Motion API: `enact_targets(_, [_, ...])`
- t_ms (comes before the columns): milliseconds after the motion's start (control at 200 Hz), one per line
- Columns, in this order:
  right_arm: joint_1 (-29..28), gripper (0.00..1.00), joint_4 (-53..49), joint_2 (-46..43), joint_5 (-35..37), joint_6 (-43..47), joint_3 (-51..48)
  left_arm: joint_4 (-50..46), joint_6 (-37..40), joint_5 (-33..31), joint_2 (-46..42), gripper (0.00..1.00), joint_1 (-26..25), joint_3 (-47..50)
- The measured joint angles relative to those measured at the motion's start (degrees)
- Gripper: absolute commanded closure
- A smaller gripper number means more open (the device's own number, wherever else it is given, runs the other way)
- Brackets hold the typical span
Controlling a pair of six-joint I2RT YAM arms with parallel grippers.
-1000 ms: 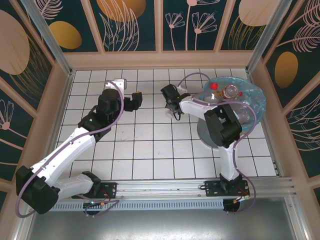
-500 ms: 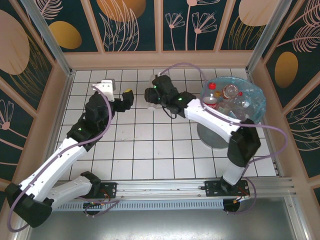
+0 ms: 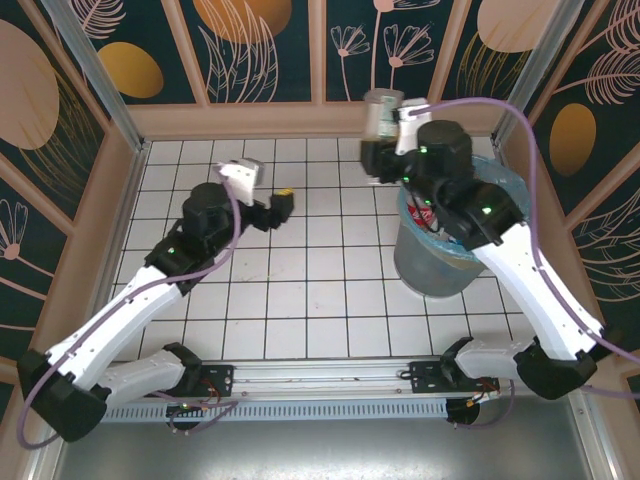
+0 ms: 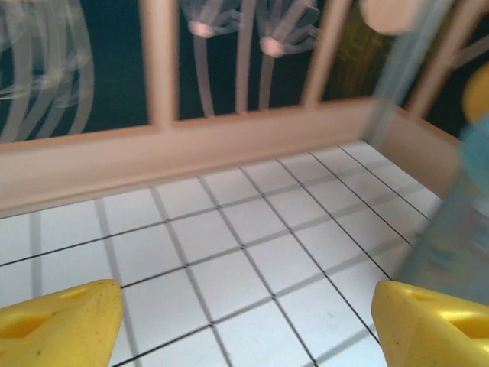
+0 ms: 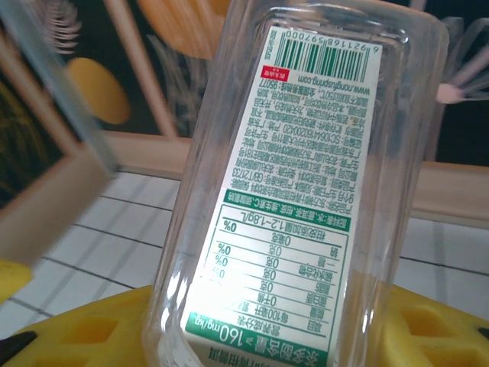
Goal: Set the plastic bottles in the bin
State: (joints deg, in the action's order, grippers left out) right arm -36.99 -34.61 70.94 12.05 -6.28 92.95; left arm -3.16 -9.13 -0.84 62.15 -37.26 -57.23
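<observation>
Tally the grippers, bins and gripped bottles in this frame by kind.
Grippers: 2, left gripper open, right gripper shut on the clear bottle
Bins: 1, the bin
Gripped bottles: 1
Total: 4
Bottles inside the bin are mostly hidden by the arm, so they are not counted.

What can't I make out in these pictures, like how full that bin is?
- Top view: the right arm covers most of the bin, so its contents cannot be counted.
- Right wrist view: the held bottle runs past the frame edges, so its cap is cut off.
- Left wrist view: the bin is a blurred strip at the right edge.
</observation>
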Motion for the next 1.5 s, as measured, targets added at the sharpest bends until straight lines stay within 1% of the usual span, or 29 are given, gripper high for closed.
enact_targets(125, [6.25,0.49,-5.29,-3.17,0.42,1.11,-3.10,-0.35,4.52,6.14,6.21,0.14,-8.52,-4.83])
enact_targets(165, [7.50,0.49,-6.64,-4.22,0.42,1.46,-5.01,-0.52,5.77,7.96,8.02,0.14,-10.36,-6.19])
enact_targets(235, [9.44,0.49,-9.27,-5.35,0.50,1.75,-8.13,-0.55,7.43,9.94,10.51,0.14,-12.00,-7.45])
enact_targets(420, [12.50,0.47,-12.37,-6.73,0.61,3.10,-13.16,-1.84,9.66,11.34,12.79,0.13,-12.96,-7.58])
enact_targets(586, [14.71,0.41,-14.10,-8.41,1.64,4.59,-14.12,-1.81,10.47,10.84,12.79,0.13,-12.96,-7.61])
enact_targets(631, [14.95,0.37,-14.78,-8.55,1.64,4.94,-14.14,-1.79,10.62,10.78,12.79,0.13,-12.96,-7.61])
enact_targets(701, [14.95,0.25,-15.80,-8.66,1.60,5.66,-14.16,-1.81,10.64,10.64,12.79,0.12,-12.96,-7.61])
enact_targets(751, [14.93,0.18,-16.68,-8.74,1.60,6.14,-14.14,-1.79,10.64,10.45,12.79,0.12,-12.96,-7.61])
enact_targets(826, [14.93,0.14,-17.79,-8.74,1.38,6.14,-13.66,-1.79,10.64,10.10,12.79,0.12,-12.96,-7.61])
enact_targets(901, [14.95,0.14,-18.56,-8.74,1.33,6.40,-12.07,-1.77,10.67,9.64,12.76,0.12,-12.96,-7.61])
enact_targets(941, [14.95,0.16,-18.53,-8.74,1.36,6.40,-10.75,-1.75,10.67,9.38,12.76,0.12,-12.96,-7.61])
enact_targets(1016, [14.95,0.24,-17.88,-8.50,1.42,6.38,-8.02,-1.73,10.69,9.18,12.76,0.12,-12.96,-7.58])
enact_targets(1136, [14.95,0.36,-14.03,-7.85,1.49,7.08,-5.99,-1.55,10.69,8.46,12.74,0.12,-12.96,-7.58])
enact_targets(1181, [15.04,0.41,-13.20,-7.26,1.86,7.08,-5.99,-1.46,10.69,8.09,12.68,0.12,-12.96,-7.58])
enact_targets(1241, [15.56,0.50,-12.76,-5.68,2.84,6.84,-5.99,-1.38,10.69,7.65,12.41,0.11,-12.96,-7.41])
enact_targets(1286, [16.28,0.55,-12.70,-4.39,3.15,6.56,-6.01,-1.38,10.69,7.39,12.07,0.11,-12.96,-7.15])
enact_targets(1391, [17.59,0.57,-11.54,-3.56,2.43,5.49,-8.50,-1.38,11.06,6.73,11.28,0.11,-12.96,-6.38])
enact_targets(1501, [17.75,0.57,-8.37,-7.04,-0.07,3.37,-16.74,-1.09,11.54,6.29,10.97,0.10,-12.96,-5.53])
